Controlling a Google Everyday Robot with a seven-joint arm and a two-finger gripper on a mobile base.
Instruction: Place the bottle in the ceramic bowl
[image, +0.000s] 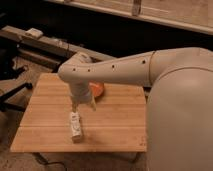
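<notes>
A small white bottle (75, 126) lies on its side on the wooden board (45, 120), near the front middle. My gripper (82, 106) hangs from the arm just above and behind the bottle's far end. An orange ceramic bowl (97, 89) sits on the board behind the gripper, partly hidden by my wrist.
My large pale arm (180, 110) fills the right side and covers the board's right edge. Dark shelving with a small white object (35, 33) runs behind the board. A black chair base (12, 95) stands at the left on the floor.
</notes>
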